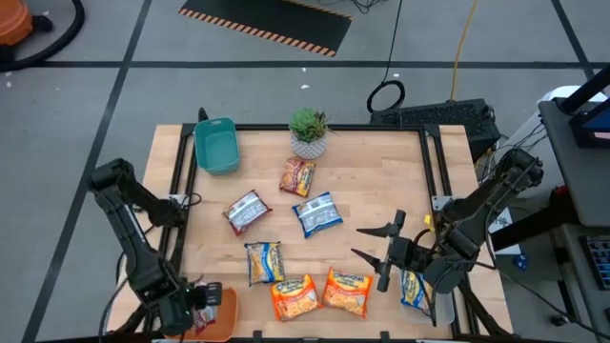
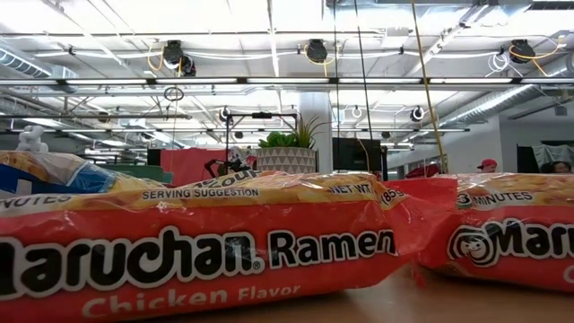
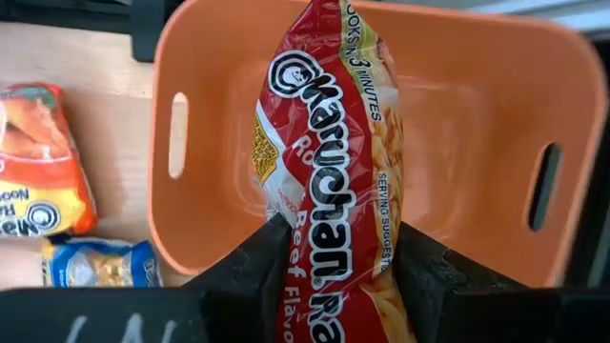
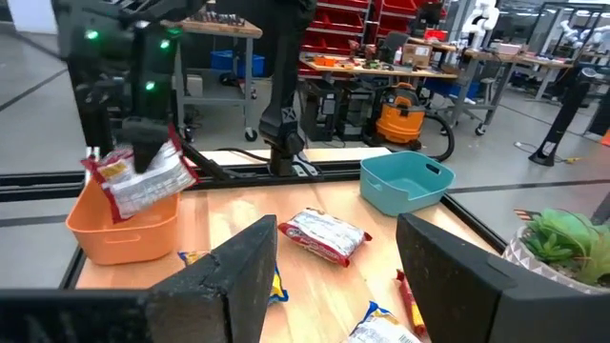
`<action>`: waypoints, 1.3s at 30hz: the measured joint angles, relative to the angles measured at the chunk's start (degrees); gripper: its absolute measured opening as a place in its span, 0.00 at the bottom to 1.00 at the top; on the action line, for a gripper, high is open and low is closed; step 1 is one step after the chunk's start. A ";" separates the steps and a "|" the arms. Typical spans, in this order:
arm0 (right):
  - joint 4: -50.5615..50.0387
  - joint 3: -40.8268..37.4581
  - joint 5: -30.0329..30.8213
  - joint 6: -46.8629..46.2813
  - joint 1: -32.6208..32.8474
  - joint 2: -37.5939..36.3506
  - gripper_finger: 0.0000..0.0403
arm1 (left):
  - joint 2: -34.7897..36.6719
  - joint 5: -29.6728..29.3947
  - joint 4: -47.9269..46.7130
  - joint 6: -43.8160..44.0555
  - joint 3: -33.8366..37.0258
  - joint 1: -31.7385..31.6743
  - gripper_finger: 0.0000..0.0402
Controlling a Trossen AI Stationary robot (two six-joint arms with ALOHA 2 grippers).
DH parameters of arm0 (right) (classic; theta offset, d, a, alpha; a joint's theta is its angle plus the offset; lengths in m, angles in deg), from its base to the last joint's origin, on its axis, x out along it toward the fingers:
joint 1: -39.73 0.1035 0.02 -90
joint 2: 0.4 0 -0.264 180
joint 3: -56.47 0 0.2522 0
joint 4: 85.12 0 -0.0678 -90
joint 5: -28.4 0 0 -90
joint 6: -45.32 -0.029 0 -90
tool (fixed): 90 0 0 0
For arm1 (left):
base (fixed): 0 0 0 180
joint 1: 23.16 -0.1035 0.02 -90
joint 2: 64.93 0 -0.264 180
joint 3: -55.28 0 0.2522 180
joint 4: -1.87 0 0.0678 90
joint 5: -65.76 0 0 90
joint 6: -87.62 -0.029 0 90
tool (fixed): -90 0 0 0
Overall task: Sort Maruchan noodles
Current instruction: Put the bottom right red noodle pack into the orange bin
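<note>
So the left gripper (image 3: 334, 252) sits at the bottom left of the high view, clenched on a red beef packet (image 3: 329, 162), and it's hanging right over the orange bin (image 3: 457, 114) at the table's (image 1: 381, 171) lower-left corner. From the left wrist view the packet's long axis runs straight out away from the jaws, pinched at 1 end, with the free end dangling over the bin's open middle and not touching the floor of it as far as I can tell. That's the relation that matters: packet directly above bin, so my guess is a simple let-go drops it in. The right gripper (image 1: 386, 252) sits low and right of center in the high view with its jaws spread and nothing between them, and the closest loose packets are the 2 orange chicken packets (image 1: 324, 293) just to its left along the bottom edge. A blue-and-yellow packet (image 1: 413, 289) lies right under the right arm. The teal bin (image 1: 216, 145) sits upper left, well apart from all this.
</note>
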 joint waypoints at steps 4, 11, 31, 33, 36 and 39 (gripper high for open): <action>-0.07 0.00 -0.16 -0.29 -0.46 0.00 0.53 | -3.57 -2.25 0.11 -3.48 -2.68 0.39 0.34; -0.12 -0.02 -0.20 -0.42 -0.48 0.00 0.53 | -9.60 -2.36 0.14 -6.26 -9.15 0.11 0.34; 0.08 -0.02 -0.25 -0.34 -0.46 0.00 0.53 | -13.03 -8.71 0.24 -1.63 -11.12 -0.63 0.34; 0.07 -0.02 -0.26 -0.19 -0.46 0.00 0.53 | -13.03 -11.53 0.22 0.31 -11.12 -0.57 0.35; 0.09 -0.02 -0.26 -0.07 -0.46 0.00 0.53 | -13.03 -16.22 0.28 4.39 -11.12 -0.67 0.43; 0.08 -0.02 -0.26 -0.05 -0.46 0.00 0.53 | -13.03 -17.58 0.35 5.75 -11.12 -0.63 0.55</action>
